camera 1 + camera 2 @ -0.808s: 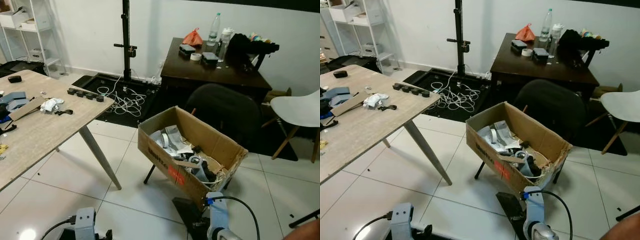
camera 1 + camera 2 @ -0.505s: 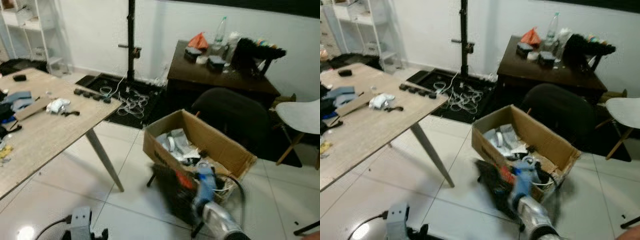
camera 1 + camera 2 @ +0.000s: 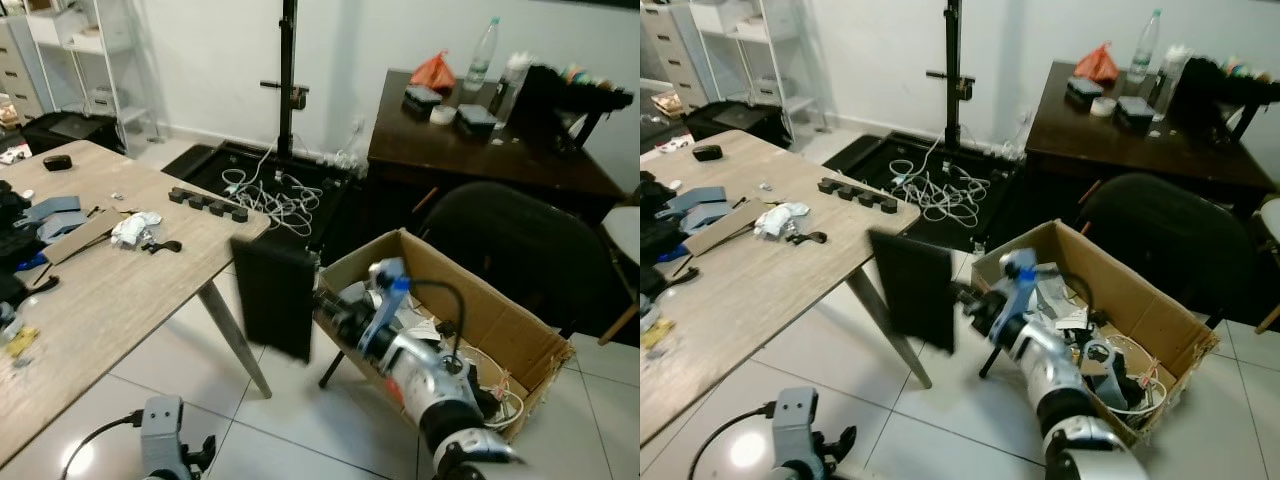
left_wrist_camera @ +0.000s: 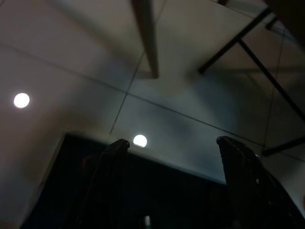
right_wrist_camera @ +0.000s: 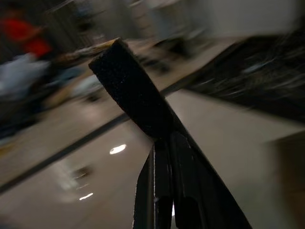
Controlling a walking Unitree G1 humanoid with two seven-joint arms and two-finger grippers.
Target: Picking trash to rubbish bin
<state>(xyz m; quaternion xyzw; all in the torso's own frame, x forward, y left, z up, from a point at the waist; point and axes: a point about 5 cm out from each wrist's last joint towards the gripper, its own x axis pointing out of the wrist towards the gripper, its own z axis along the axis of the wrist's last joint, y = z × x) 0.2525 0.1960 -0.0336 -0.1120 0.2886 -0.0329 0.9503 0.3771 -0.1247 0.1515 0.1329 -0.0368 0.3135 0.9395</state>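
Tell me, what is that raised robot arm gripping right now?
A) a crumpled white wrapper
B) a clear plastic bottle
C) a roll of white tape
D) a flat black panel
D: the right gripper is shut on the edge of a flat black panel, held upright between the wooden table and the cardboard box; the right wrist view shows its fingers closed on the panel's edge.
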